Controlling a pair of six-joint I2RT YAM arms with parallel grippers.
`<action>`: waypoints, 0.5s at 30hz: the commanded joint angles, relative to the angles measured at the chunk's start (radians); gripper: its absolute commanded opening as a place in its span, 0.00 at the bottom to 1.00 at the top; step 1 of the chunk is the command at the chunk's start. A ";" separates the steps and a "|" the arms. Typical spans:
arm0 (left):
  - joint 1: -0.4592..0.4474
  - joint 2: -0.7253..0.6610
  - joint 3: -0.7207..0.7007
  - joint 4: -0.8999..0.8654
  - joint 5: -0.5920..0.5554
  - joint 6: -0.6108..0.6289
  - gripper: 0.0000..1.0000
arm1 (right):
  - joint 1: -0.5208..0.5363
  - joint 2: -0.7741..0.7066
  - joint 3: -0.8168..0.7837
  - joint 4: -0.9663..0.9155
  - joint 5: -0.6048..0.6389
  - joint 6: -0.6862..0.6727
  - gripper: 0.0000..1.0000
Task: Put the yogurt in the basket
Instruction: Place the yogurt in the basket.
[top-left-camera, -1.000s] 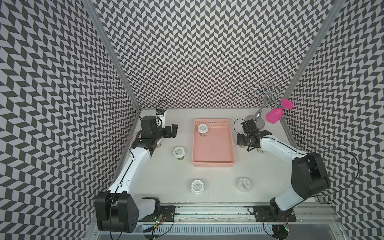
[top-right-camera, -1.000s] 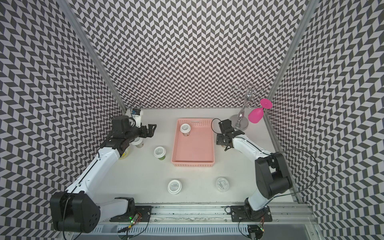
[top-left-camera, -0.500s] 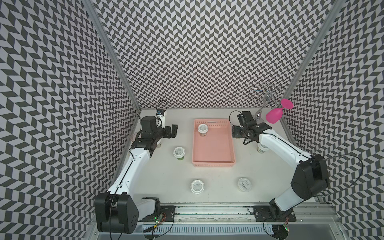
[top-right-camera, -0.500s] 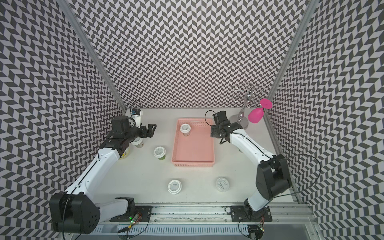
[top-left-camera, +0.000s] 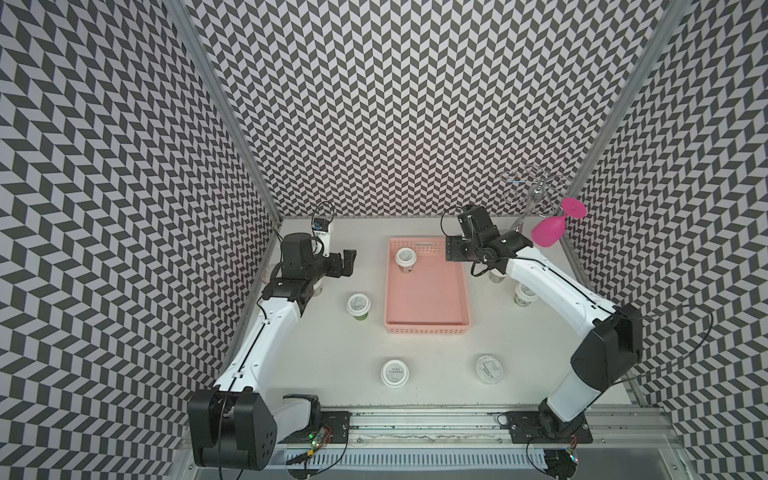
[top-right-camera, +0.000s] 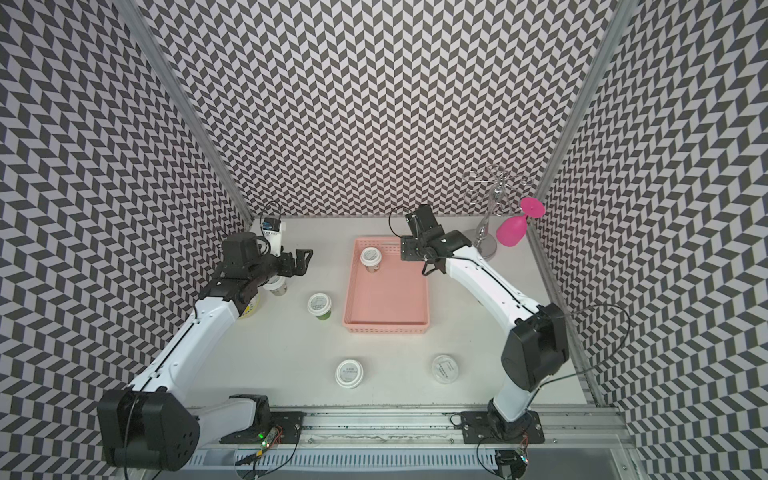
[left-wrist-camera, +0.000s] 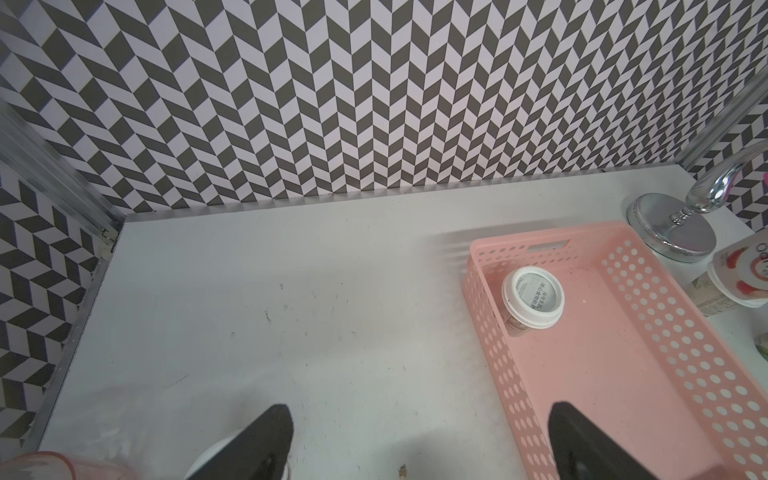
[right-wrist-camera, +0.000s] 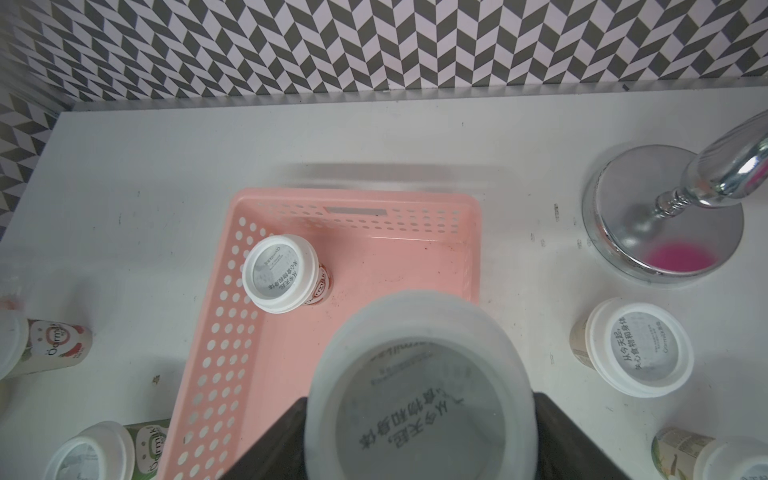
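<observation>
My right gripper (top-left-camera: 454, 250) is shut on a white-lidded yogurt cup (right-wrist-camera: 419, 386) and hangs over the far right corner of the salmon-pink basket (top-left-camera: 428, 330). One yogurt cup (top-left-camera: 406, 257) stands upright in the basket's far left corner. My left gripper (top-left-camera: 347, 263) is open and empty, left of the basket and above the table; in the left wrist view its fingertips (left-wrist-camera: 277, 419) frame bare table. Loose cups stand on the table: a green one (top-left-camera: 358, 304), two at the front (top-left-camera: 395, 372) (top-left-camera: 491, 368), and two under my right arm (top-left-camera: 524, 294).
A chrome glass stand (top-left-camera: 534, 195) with a hanging magenta wine glass (top-left-camera: 548, 232) fills the back right corner. Under my left arm sit a clear pinkish tumbler (left-wrist-camera: 62, 465) and two more cups (top-right-camera: 276, 284). Patterned walls close three sides.
My right arm has lifted from the table right of the basket and swung left and back, carrying its cup over the basket's far right corner. The left arm has stayed still.
</observation>
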 joint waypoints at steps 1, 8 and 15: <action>0.012 -0.027 -0.005 0.024 0.009 -0.002 1.00 | 0.015 0.065 0.044 0.004 -0.012 -0.011 0.79; 0.014 -0.023 -0.007 0.027 0.009 -0.002 1.00 | 0.035 0.189 0.117 0.005 -0.033 -0.018 0.79; 0.014 -0.021 -0.009 0.028 0.008 -0.002 1.00 | 0.044 0.296 0.165 0.019 -0.047 -0.021 0.79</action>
